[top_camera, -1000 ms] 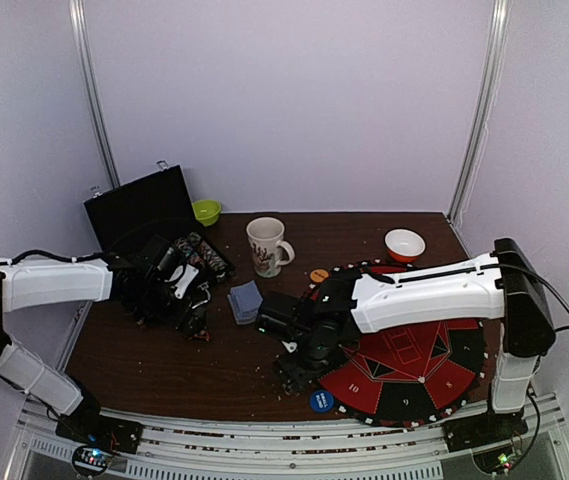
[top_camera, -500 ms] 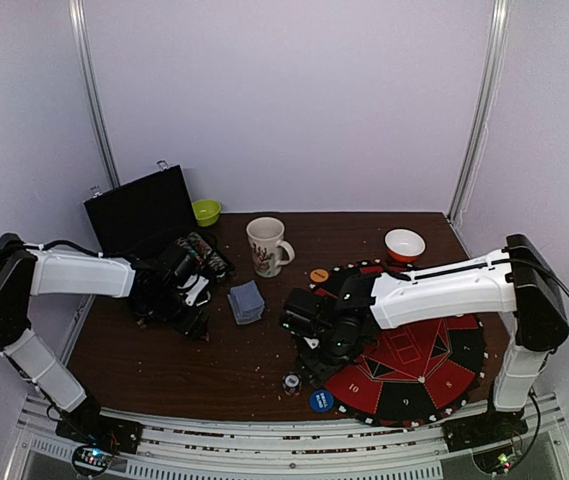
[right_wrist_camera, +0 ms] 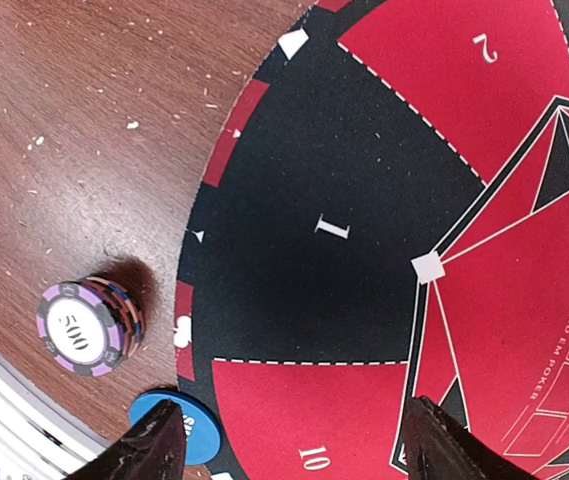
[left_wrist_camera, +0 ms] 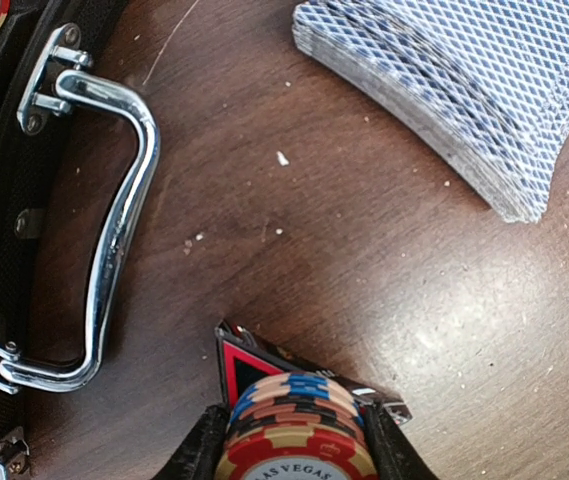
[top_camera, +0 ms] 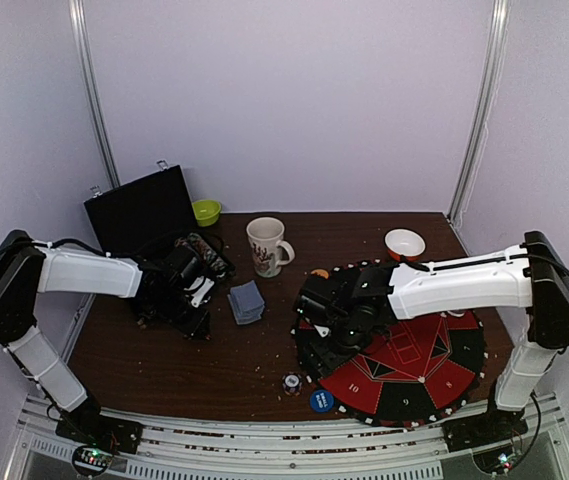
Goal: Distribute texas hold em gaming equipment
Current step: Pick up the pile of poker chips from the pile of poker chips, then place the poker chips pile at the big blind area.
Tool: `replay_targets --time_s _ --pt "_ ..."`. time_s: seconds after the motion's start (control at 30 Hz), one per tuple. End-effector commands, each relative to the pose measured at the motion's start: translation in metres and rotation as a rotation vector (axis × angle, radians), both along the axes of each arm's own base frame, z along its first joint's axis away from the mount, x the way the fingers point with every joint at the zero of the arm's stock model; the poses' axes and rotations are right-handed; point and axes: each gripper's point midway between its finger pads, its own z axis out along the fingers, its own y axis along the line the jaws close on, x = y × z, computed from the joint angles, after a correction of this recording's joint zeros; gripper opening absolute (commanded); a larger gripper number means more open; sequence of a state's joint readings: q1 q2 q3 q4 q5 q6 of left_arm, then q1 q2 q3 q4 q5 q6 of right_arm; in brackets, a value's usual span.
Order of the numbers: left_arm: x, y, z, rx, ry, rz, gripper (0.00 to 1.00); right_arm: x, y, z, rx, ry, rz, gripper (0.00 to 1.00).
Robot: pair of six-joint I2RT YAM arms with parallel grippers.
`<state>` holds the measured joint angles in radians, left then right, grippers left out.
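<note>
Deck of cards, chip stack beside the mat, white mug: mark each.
deck of cards (left_wrist_camera: 464, 90), left wrist view, top card's back
chip stack beside the mat (right_wrist_camera: 76, 328), right wrist view, top chip
white mug (top_camera: 264, 250), top external view, side wall

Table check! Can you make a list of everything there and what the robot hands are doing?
Surface: brown table, crumbs scattered.
Job's things: card stack, purple-topped chip stack and blue disc beside round mat, orange disc, open black case.
Clutter: white mug, green bowl, red-rimmed bowl.
Grippers: left gripper shut on red-topped chip stack; right gripper open over mat, empty.
Cables: black cable along left arm.
Surroundings: white walls, metal rails.
</note>
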<state>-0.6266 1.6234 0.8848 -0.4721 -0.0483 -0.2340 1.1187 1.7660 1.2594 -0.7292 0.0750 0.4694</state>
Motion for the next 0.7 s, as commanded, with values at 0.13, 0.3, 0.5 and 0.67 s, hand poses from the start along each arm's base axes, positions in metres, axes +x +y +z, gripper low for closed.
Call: replay_targets --time_s 0.13,0.3,0.5,0.67 --pt "0.011 0.003 0.043 0.001 -0.092 0.012 0.00 0.018 -0.011 0.021 0.039 -0.048 -0.036 0.77" --pt "0.012 -0.004 0.078 -0.037 -0.134 -0.028 0.00 0.032 -0.019 0.047 0.107 -0.085 -0.078 0.76" --pt "0.003 -0.049 0.122 -0.095 -0.205 -0.172 0.00 0.060 -0.054 0.078 0.229 -0.132 -0.201 0.76" --pt "-0.007 -0.134 0.147 -0.156 -0.236 -0.373 0.00 0.093 -0.104 0.092 0.306 -0.181 -0.341 0.76"
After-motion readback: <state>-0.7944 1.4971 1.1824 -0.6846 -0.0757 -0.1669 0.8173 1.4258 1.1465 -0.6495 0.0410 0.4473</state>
